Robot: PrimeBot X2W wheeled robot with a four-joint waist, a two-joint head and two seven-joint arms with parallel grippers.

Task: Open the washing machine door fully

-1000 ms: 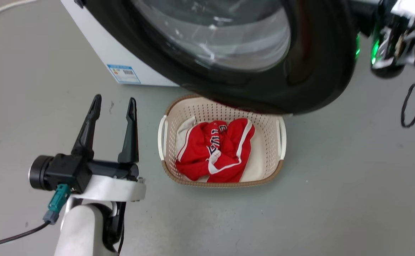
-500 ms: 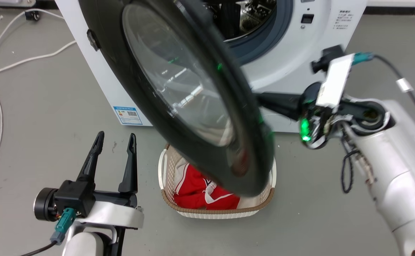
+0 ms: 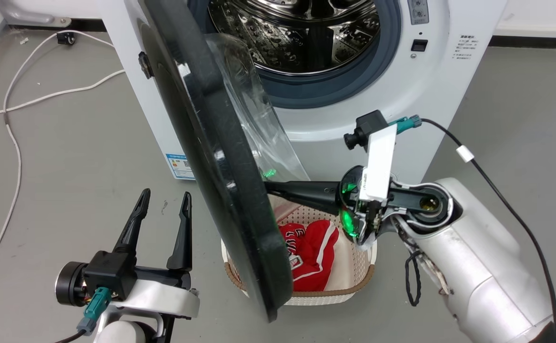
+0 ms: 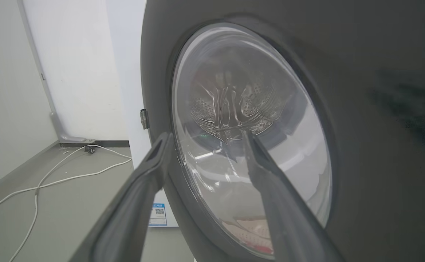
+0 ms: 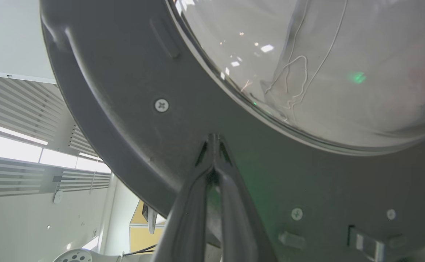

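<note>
The washing machine door stands edge-on, swung out from the washing machine. Its inner face lies straight ahead of the right claw, the nearer one, which is pinched narrow and holds nothing, tips against the black rim beside the glass bowl. The left claw, spread wide and empty, faces the outer side without touching. The right wrist view shows that tip contact, which the door's edge hides in the head view.

This looks like a bare test lab set up as a laundry corner: a white front-loading washing machine and cream perforated plastic laundry basket stand on plain grey floor. At the left, loose white cables trail by blank white walls.
</note>
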